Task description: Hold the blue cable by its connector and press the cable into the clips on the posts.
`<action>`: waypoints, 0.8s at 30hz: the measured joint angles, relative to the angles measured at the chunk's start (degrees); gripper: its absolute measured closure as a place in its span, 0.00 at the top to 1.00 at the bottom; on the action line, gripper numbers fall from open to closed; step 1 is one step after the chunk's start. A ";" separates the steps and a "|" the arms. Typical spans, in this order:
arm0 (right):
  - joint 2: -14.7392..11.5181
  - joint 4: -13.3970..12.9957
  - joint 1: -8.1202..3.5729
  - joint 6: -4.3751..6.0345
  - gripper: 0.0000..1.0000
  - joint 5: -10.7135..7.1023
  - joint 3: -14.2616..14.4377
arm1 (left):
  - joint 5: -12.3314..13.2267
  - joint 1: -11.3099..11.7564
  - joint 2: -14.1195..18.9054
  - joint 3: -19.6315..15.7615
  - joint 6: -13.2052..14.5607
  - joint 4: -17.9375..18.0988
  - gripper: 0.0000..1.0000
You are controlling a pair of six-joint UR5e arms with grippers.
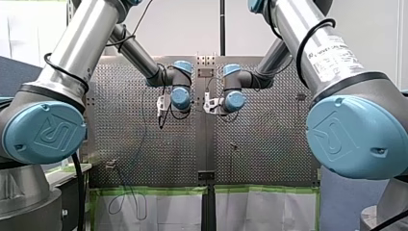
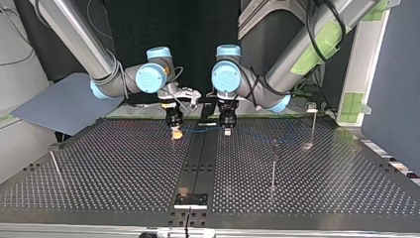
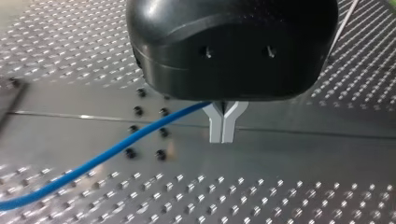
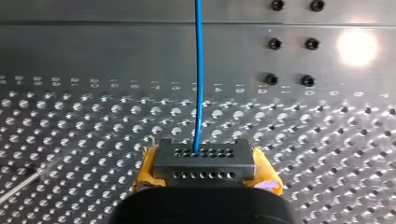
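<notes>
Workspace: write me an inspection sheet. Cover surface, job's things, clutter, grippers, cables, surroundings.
Surface: perforated table, smooth strip down its middle.
Job's things: blue cable runs between the two grippers; connector gripped; near post and far post stand apart from both grippers.
Clutter: nothing seen.
Grippers: my right gripper shut on the connector, yellow pads either side; my left gripper shut, blue cable caught above its tips.
Cables: black cable looped on my right arm.
Surroundings: blue panel beyond the table, at the top view's left.
</notes>
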 joint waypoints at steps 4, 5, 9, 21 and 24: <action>0.40 -0.15 -0.08 -0.30 0.00 0.18 0.87 | 0.00 -0.52 -0.50 -0.25 -0.20 0.60 0.01; 0.46 -0.25 -0.09 -0.39 0.00 0.20 1.11 | 0.00 -0.62 -0.55 -0.51 -0.26 0.89 0.01; 0.67 -0.93 -0.09 -0.32 0.00 0.26 1.95 | 0.00 -0.90 -0.97 -1.65 -0.39 2.27 0.01; 1.63 -3.97 -0.92 -0.54 0.00 0.71 6.41 | -1.06 -2.46 -5.43 -2.51 -0.93 4.79 0.01; 1.70 -5.28 -1.37 -0.29 0.00 0.76 7.77 | -2.21 -2.91 -5.66 -2.51 -1.06 5.51 0.01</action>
